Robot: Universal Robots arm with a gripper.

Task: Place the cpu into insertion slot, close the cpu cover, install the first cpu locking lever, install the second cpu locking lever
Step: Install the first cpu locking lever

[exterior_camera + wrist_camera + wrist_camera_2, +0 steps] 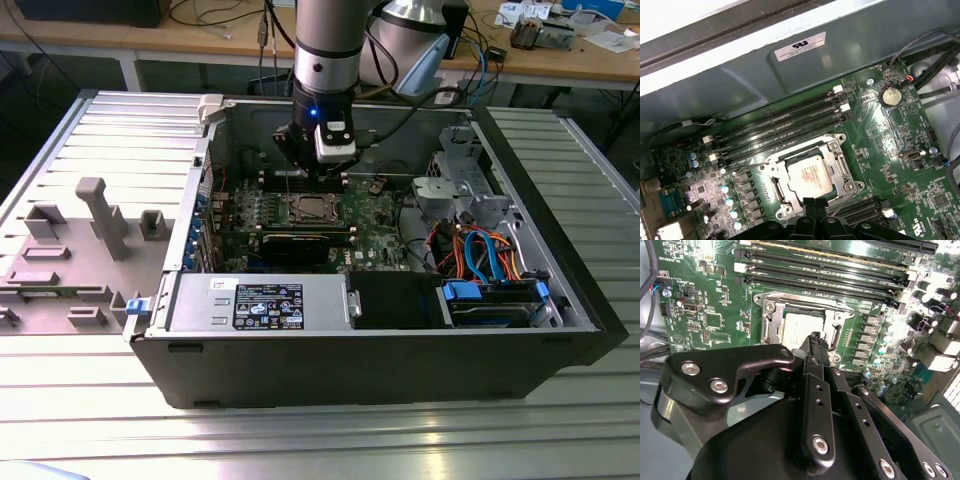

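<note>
The cpu (810,175) lies flat in the insertion slot on the green motherboard (875,135), its silver-grey top facing up; the slot's contact field is hidden beneath it. The cpu cover (836,161), a silvery frame, lies down around the chip. In the second wrist view the cpu (799,325) and the cover (771,322) sit just past the black fingertips. My gripper (815,201) hovers at the socket's edge, shut with nothing visible between the fingers. In the exterior view the gripper (322,172) hangs over the cpu (308,208) inside the open computer case.
Long memory slots (780,125) run beside the socket, toward the case wall (740,75). A coin battery (890,96) sits on the board. A long black card (295,245), a power supply (260,300), a drive cage (460,180) and coloured cables (480,250) surround the board.
</note>
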